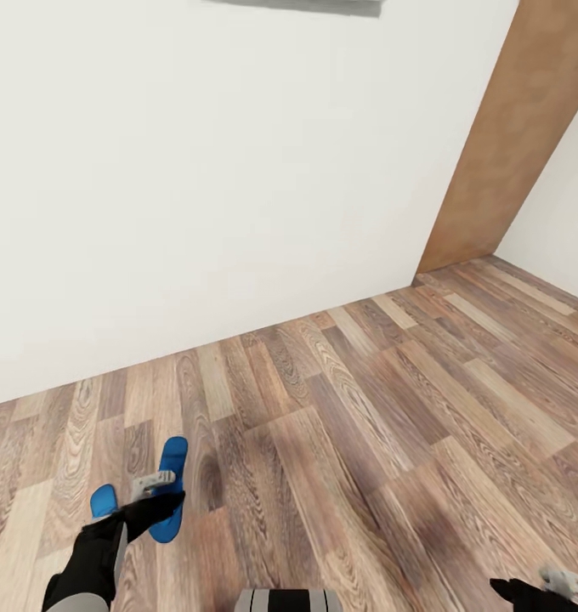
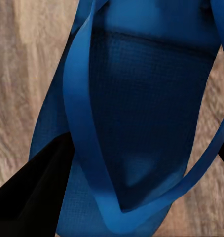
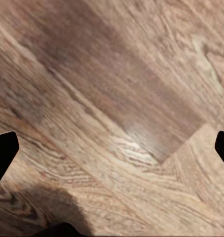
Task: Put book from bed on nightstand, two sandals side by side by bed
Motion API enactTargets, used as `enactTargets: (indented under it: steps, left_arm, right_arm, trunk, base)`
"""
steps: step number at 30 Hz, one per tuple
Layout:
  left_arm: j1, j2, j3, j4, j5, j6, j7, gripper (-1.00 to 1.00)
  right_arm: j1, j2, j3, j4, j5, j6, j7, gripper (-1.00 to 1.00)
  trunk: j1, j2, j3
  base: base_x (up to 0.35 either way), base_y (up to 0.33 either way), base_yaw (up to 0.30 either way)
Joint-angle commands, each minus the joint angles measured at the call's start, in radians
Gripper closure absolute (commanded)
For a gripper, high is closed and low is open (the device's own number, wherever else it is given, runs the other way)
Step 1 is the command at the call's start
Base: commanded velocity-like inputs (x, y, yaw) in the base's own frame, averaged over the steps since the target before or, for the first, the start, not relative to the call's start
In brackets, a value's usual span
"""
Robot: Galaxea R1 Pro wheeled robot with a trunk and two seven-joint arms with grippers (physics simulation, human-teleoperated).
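Left gripper [image 1: 153, 501], arm angled downward, grips a blue sandal [image 1: 172, 484]; right gripper [image 3: 112, 148] gapes over floor [image 1: 391, 408].

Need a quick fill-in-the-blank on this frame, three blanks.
1. The sandal under the left hand is coloured ____.
2. The floor is made of ____ planks.
3. The wall behind the floor is coloured ____.

Missing words: blue; wood; white.
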Motion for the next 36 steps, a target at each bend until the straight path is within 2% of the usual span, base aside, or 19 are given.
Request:
enactTargets:
  steps: [1,2,5,6,9,10,11,15,17,19,21,24,27,30,36]
  left_arm:
    - [-0.001,-0.006,0.006,0.005,-0.001,-0.008,0.017,1.0]
    - [-0.001,-0.015,0.005,0.018,0.01,-0.027,0.063,1.0]
    - [-0.001,-0.032,0.002,0.057,0.024,-0.086,0.15,1.0]
    - [-0.001,-0.036,0.002,0.082,0.027,-0.119,0.162,1.0]
    - [-0.001,-0.035,0.004,0.096,0.029,-0.13,0.107,1.0]
    - [-0.001,-0.034,0.004,0.098,0.029,-0.131,0.066,1.0]
    - [-0.001,-0.034,0.003,0.098,0.029,-0.131,0.052,1.0]
    - [-0.001,-0.031,0.003,0.098,0.028,-0.13,-0.069,1.0]
    - [-0.001,-0.027,0.004,0.099,0.028,-0.129,-0.137,1.0]
    - [-0.001,-0.017,0.004,0.098,0.027,-0.128,-0.208,1.0]
    - [-0.001,0.01,0.005,0.095,0.026,-0.127,-0.347,1.0]
    - [-0.001,0.027,0.006,0.094,0.026,-0.126,-0.411,1.0]
    - [-0.001,0.032,0.007,0.095,0.026,-0.126,-0.433,1.0]
    - [-0.001,0.04,0.01,0.099,0.026,-0.127,-0.443,1.0]
    - [-0.001,0.042,0.01,0.101,0.028,-0.126,-0.444,1.0]
  right_arm:
    - [0.0,0.0,-0.001,0.0,0.024,-0.011,0.0,-1.0]
    - [0.0,0.0,-0.001,0.004,0.065,-0.032,0.001,-1.0]
    - [0.0,0.0,-0.001,0.057,0.119,-0.061,0.004,-1.0]
    - [0.0,-0.001,-0.001,0.098,0.132,-0.069,0.053,-1.0]
    - [0.0,-0.001,-0.003,0.116,0.136,-0.07,0.207,-1.0]
    - [0.0,-0.001,-0.004,0.118,0.135,-0.069,0.297,-1.0]
    - [0.0,-0.001,-0.004,0.119,0.134,-0.067,0.325,-1.0]
    - [0.0,-0.001,-0.005,0.115,0.117,-0.06,0.536,-1.0]
    - [0.0,-0.001,-0.007,0.117,0.116,-0.06,0.593,-1.0]
    - [0.0,-0.001,-0.008,0.118,0.116,-0.06,0.615,-1.0]
    - [0.0,-0.001,-0.011,0.122,0.115,-0.062,0.632,-1.0]
    - [0.0,-0.001,-0.011,0.138,0.115,-0.067,0.633,-1.0]
    - [0.0,-0.001,-0.013,0.183,0.116,-0.069,0.633,-1.0]
    - [0.0,0.0,-0.037,0.288,0.116,-0.071,0.634,-1.0]
    - [0.0,0.006,-0.039,0.302,0.116,-0.072,0.634,-1.0]
  trunk:
    - [-0.001,0.0,0.003]
    - [-0.001,0.0,0.007]
    - [-0.002,0.001,0.019]
    - [-0.003,0.001,0.023]
    - [-0.004,0.002,0.034]
    - [-0.005,0.002,0.038]
    - [-0.005,0.002,0.042]
    - [-0.007,0.003,0.057]
    - [-0.008,0.004,0.065]
    - [-0.009,0.004,0.073]
    - [-0.01,0.005,0.081]
    - [-0.011,0.005,0.092]
    - [-0.012,0.006,0.104]
    - [-0.014,0.007,0.115]
    - [-0.016,0.008,0.139]
  base:
    - [0.0,0.0,0.0]
    - [0.0,0.0,0.0]
    - [0.0,0.0,0.0]
    - [0.0,0.0,0.0]
    - [0.0,0.0,0.0]
    - [0.0,0.0,0.0]
    - [0.0,0.0,0.0]
    - [0.0,0.0,0.0]
    - [0.0,0.0,0.0]
    - [0.0,0.0,0.0]
    - [0.0,0.0,0.0]
    - [0.0,0.0,0.0]
    - [0.0,0.0,0.0]
    - [0.0,0.0,0.0]
    - [0.0,0.0,0.0]
